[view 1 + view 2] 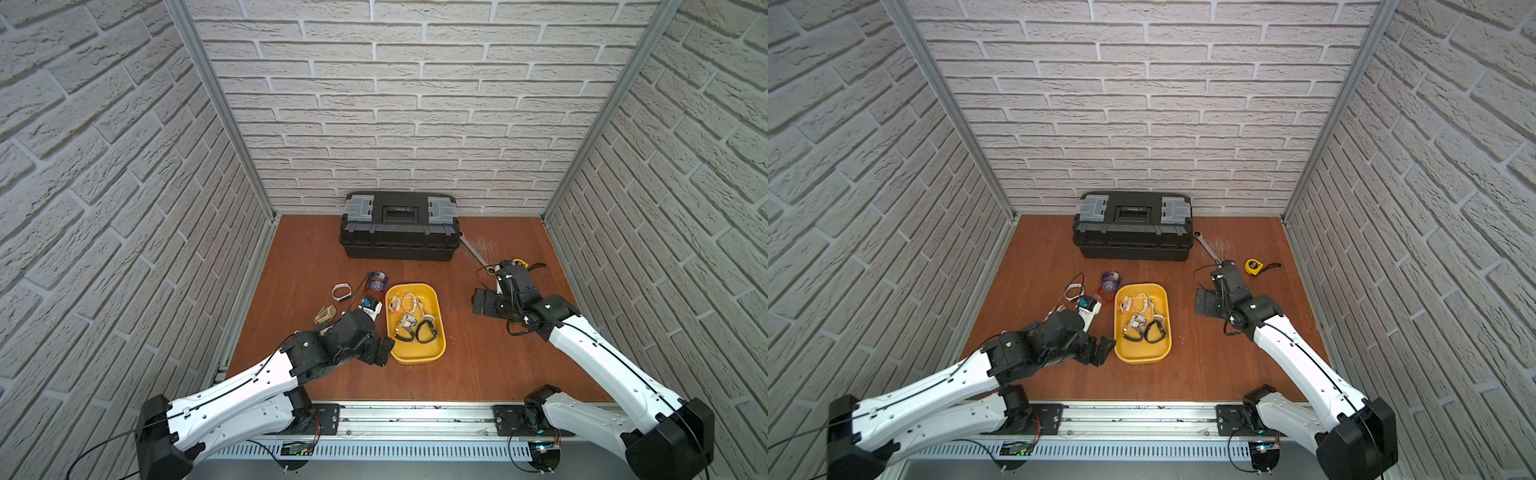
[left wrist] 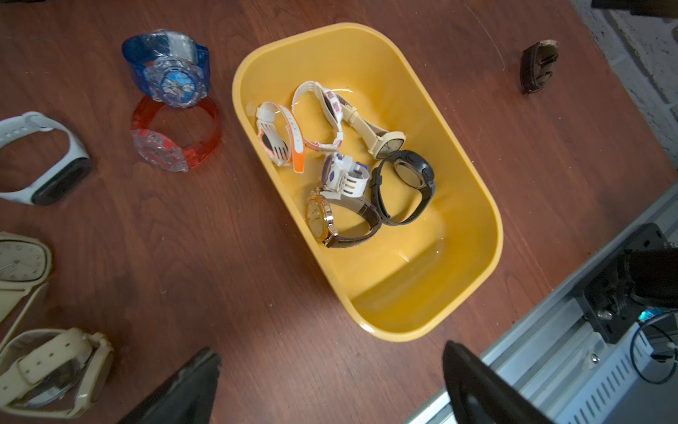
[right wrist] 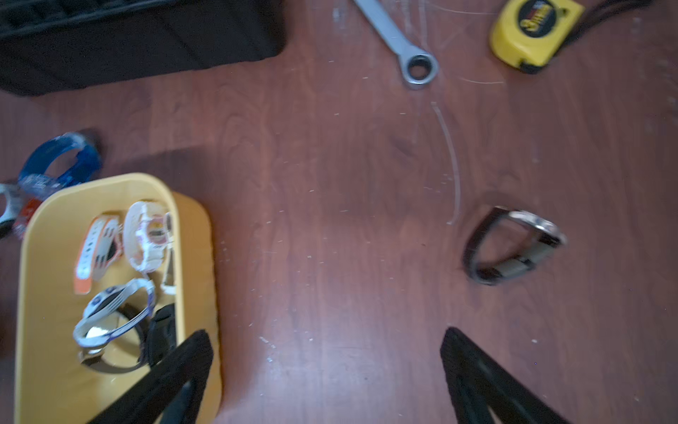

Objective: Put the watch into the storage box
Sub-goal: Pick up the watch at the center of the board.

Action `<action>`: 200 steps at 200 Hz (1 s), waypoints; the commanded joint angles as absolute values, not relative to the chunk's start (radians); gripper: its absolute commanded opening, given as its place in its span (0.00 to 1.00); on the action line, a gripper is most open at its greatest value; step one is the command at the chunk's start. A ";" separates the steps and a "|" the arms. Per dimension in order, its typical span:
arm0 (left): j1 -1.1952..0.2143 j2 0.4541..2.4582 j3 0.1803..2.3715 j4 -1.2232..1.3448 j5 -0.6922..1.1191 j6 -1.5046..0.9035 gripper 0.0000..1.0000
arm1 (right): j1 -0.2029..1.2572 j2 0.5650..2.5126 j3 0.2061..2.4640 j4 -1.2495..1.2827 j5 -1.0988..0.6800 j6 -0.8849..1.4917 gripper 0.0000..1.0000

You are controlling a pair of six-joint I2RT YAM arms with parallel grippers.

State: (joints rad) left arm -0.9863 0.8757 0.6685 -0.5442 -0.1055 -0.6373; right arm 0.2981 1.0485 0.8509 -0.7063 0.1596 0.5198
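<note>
Lying tipped on edge on the brown tabletop [image 3: 330, 183], your watch [image 3: 513, 246] shows a dark strap and silvery case, well apart from the yellow storage box [image 3: 196, 257] holding six watches [image 2: 345, 176]. Your right claw [image 3: 324, 332] hangs wide open, empty, near it; your left claw [image 2: 332, 348] gapes empty beside the box.

I've got a black toolbox [image 1: 400, 226] at 12 o'clock on the brown wooden bench [image 1: 478, 365]. Its lid is down and its back is against the white brick wall [image 1: 395, 104]. Grey latches [image 1: 360, 208] sit on the lid either side of a recessed handle. A silver wrench [image 1: 1206, 246] lies flat at 1 o'clock, slanting off the toolbox's corner with a ring end toward me. A yellow tape measure [image 1: 1253, 266] with a black strap sits at 2 o'clock, near that ring end but apart from it. An aluminium rail [image 1: 415, 417] runs along the 6 o'clock edge.
</note>
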 commanded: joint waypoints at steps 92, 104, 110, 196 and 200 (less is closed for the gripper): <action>-1.082 0.894 0.690 -0.293 0.090 -0.447 0.98 | -0.052 1.350 0.874 -0.629 0.058 0.378 0.80; -1.105 0.889 0.686 -0.288 0.075 -0.432 0.98 | -0.052 1.394 0.895 -0.621 0.046 0.366 0.75; -1.113 0.885 0.681 -0.281 0.069 -0.425 0.98 | -0.053 1.412 0.902 -0.616 0.042 0.363 0.74; -1.148 0.845 0.669 -0.277 0.036 -0.381 0.98 | -0.067 1.591 0.930 -0.570 0.106 0.344 0.49; -1.147 0.844 0.671 -0.281 0.034 -0.380 0.98 | -0.067 1.598 0.931 -0.568 0.105 0.343 0.44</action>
State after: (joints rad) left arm -1.1412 0.8658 0.6724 -0.3161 0.0517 -0.4095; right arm -0.0601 1.5715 0.9108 -0.6056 0.0898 0.3534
